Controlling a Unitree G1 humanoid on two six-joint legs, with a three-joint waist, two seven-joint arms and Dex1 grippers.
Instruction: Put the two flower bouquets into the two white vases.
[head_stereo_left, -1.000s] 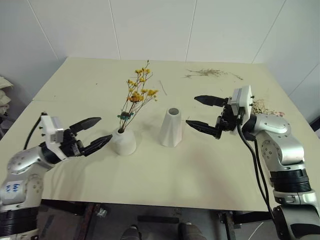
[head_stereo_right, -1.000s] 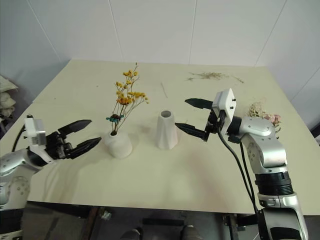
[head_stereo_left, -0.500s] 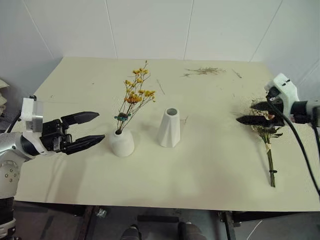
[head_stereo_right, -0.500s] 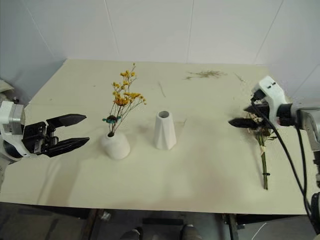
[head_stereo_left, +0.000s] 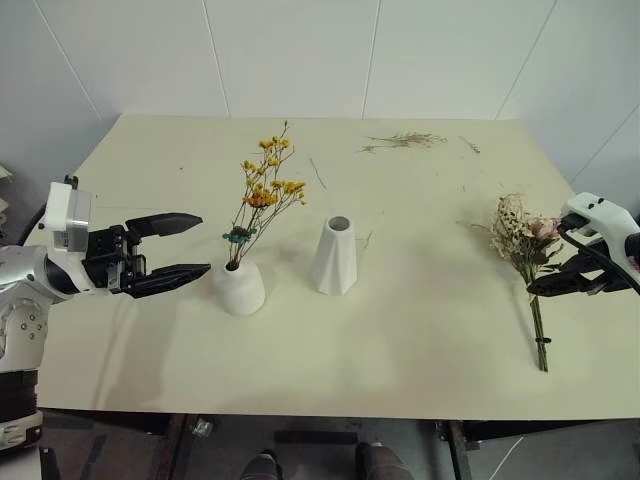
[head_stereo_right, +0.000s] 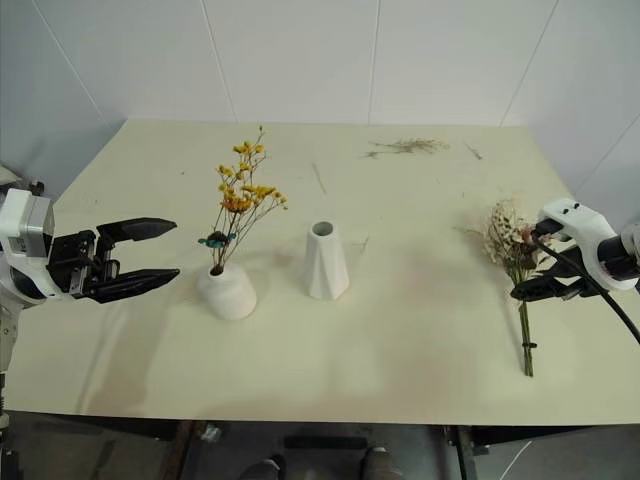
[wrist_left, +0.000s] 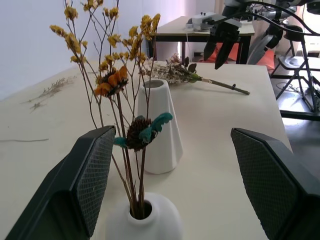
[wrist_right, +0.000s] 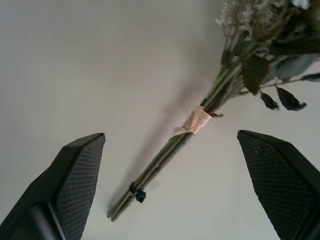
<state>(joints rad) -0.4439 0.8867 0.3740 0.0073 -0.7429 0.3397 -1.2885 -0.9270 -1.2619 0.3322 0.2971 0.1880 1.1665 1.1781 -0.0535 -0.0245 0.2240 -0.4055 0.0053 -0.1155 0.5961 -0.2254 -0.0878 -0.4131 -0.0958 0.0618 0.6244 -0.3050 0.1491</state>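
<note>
Fingers of the right gripper (wrist_right: 170, 190): spread wide, empty, directly above the cream-pink bouquet (head_stereo_left: 528, 262). Stems lie across the gap, flat on the worktop (head_stereo_left: 400, 340); left gripper (head_stereo_left: 185, 250) well apart, wide.

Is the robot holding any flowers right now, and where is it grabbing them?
No, nothing is held. The left gripper is open beside the squat vase, and the right gripper is open above the cream-pink bouquet lying on the table.
</note>
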